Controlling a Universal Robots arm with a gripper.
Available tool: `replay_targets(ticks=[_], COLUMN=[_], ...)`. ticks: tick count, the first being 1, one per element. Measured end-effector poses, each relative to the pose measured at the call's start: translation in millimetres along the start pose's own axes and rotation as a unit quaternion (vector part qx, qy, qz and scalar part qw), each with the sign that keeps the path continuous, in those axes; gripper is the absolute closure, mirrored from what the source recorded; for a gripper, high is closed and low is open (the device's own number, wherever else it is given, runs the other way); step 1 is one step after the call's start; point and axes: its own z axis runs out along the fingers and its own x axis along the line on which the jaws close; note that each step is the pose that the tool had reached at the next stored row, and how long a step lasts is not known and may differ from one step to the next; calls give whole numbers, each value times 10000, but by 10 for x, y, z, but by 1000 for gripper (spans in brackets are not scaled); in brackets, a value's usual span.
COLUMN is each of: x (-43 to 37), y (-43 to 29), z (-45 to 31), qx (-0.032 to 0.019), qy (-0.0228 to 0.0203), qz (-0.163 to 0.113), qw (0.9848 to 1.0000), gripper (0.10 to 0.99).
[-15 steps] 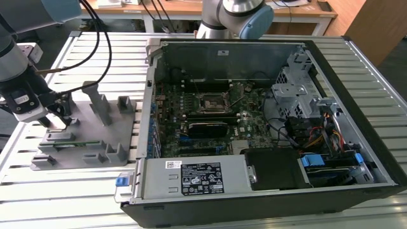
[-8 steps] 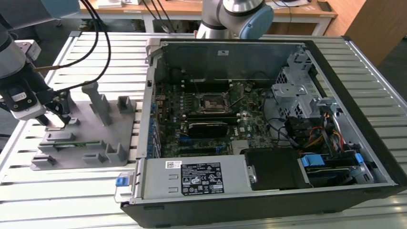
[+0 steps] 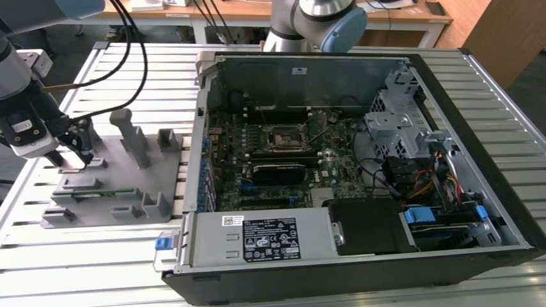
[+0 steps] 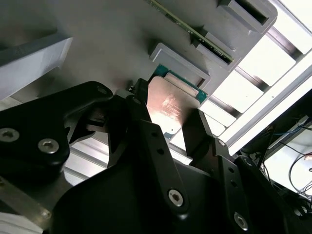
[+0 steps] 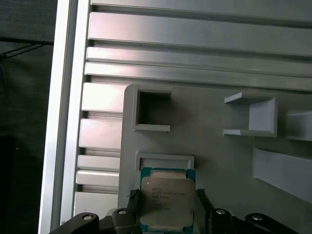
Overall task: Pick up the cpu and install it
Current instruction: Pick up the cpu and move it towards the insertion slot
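**Q:** Where is the gripper positioned?

**A:** In the exterior view, the gripper (image 3: 73, 160) is lowered over the grey holder (image 3: 128, 185). The holder lies on the slatted metal table (image 3: 85, 256), to the exterior view's left of the open computer case (image 3: 486, 160).

**Q:** Where is the cpu?

**A:** The cpu (image 5: 165, 202) is held flat, metal top up, above a shallow seat near one corner of the holder. A low raised wall stands just beside it, and the chip's green edge shows along that wall. In both wrist views, the cpu sits between the two black fingers (image 4: 141, 105).

**Q:** What is the jaw state?

**A:** The jaws are drawn in on the cpu. One finger bears against each of two opposite edges, pinching the chip. The cpu is raised above the holder surface.

**Q:** Where is the install location?

**A:** The motherboard (image 3: 282, 160) lies inside the case. Its black square socket (image 3: 282, 136) is near the board's centre, well apart from the gripper.
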Motion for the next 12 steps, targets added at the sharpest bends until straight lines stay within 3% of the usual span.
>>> replay_targets(ticks=[12], x=[-1], y=[3], z=[-83], qx=[0], qy=[1], qz=[0], qw=[10000], gripper=[557])
